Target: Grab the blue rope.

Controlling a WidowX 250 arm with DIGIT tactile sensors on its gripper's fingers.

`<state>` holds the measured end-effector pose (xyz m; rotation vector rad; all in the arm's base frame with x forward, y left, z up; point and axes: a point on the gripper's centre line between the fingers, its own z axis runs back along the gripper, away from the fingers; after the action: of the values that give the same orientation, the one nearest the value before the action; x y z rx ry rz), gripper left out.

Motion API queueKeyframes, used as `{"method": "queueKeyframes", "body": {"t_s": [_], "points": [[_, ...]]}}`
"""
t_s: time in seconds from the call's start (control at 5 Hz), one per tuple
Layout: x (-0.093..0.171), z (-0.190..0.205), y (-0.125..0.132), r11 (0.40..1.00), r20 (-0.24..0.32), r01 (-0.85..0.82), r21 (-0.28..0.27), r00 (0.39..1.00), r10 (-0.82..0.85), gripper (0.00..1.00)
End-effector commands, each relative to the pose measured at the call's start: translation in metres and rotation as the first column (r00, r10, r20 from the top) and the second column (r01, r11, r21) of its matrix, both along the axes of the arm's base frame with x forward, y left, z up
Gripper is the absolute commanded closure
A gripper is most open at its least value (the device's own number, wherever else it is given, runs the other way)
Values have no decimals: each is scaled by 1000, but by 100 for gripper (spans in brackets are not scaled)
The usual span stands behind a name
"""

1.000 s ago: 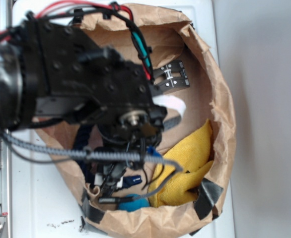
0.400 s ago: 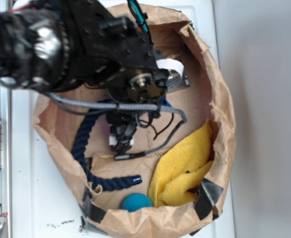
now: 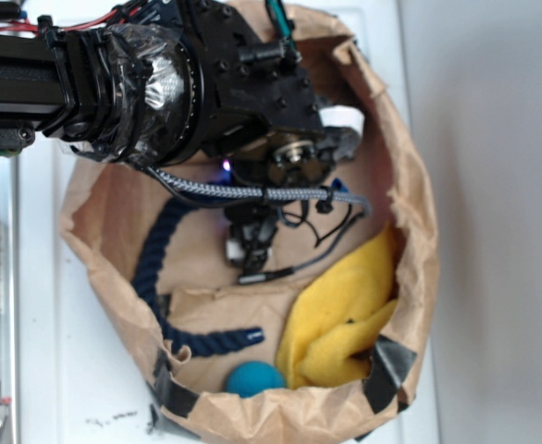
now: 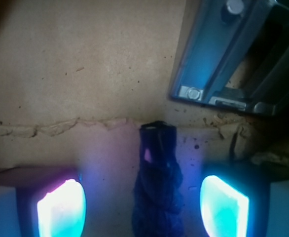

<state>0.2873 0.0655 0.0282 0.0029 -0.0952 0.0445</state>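
Pincer (image 3: 250,252), exterior view: black, low inside brown paper bag (image 3: 410,199); jaw spread not readable here. Blue rope (image 3: 155,268) curves along bag's left side, one end beside teal ball (image 3: 254,379); yellow cloth (image 3: 340,310) right. Wrist view: pincer (image 4: 142,205) wide open, glowing pads (image 4: 60,210) flanking rope end (image 4: 157,195), untouched.

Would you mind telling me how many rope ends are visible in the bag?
2. One end of the blue rope lies just above the teal ball; the other sits between the gripper pads.
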Motion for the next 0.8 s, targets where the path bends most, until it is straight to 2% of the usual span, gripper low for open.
{"method": "queueKeyframes", "body": {"t_s": [0.0,0.6], "points": [[3,4,5,998,105,6,58,994,-12,100],[0,3,2,996,118,-15,83,993,5,100]]}}
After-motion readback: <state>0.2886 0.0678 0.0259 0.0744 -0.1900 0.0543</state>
